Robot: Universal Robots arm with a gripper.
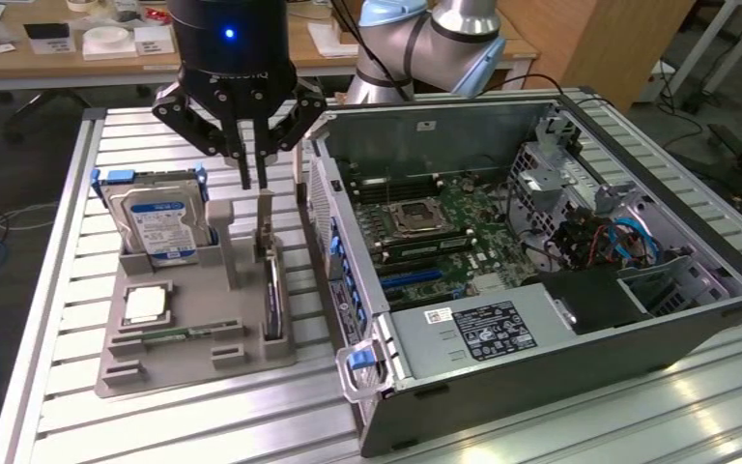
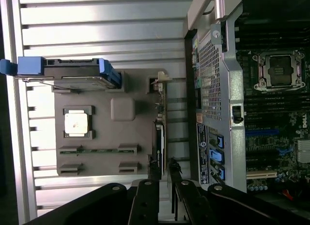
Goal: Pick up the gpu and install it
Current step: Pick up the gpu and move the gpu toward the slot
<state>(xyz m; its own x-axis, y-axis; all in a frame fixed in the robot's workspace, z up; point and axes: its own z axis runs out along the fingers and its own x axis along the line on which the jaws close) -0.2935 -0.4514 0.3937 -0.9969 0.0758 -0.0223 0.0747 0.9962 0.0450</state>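
My pincer (image 1: 254, 182) hangs narrow, a slim gap between its tips, holding nothing, just above the gpu (image 1: 271, 290). The gpu stands on edge in the grey tray's (image 1: 152, 362) slot nearest the case (image 1: 564, 358): a thin dark board with a silver bracket at its far end. The drive's (image 1: 158, 227) blue label and the white sticker (image 1: 439, 315) on the case are too small to read.

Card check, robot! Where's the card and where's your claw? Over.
Gripper poised right over the card's end. Card standing on edge in the grey holder, beside the computer case, not installed. Nothing between gripper and card.
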